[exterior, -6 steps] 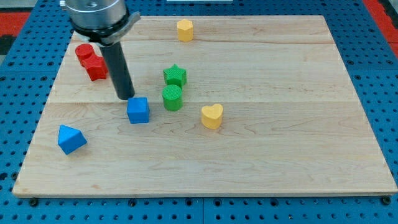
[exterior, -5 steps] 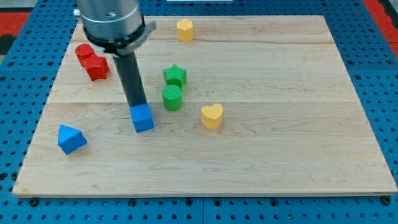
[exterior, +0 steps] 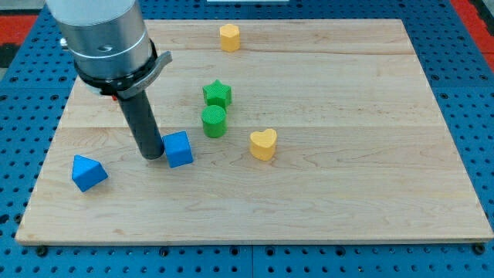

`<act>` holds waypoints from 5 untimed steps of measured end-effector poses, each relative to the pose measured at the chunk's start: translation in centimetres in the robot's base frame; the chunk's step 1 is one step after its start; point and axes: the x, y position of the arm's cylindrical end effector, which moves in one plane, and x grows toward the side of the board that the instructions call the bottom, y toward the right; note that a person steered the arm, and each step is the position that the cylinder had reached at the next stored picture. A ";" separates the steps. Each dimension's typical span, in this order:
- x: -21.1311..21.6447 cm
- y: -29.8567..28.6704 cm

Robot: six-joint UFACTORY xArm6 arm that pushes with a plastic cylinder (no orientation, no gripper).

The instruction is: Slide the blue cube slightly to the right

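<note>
Resting at the view's left side of the blue cube (exterior: 178, 149), my tip (exterior: 152, 157) touches or all but touches it; you can see it is a bare rod holding nothing. Your cube sits below-left of the green cylinder (exterior: 214, 121) and green star (exterior: 218, 93), right of the blue wedge-like block (exterior: 88, 172).
</note>
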 end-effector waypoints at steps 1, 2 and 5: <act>-0.8 1.1; -1.0 2.6; -2.7 -1.7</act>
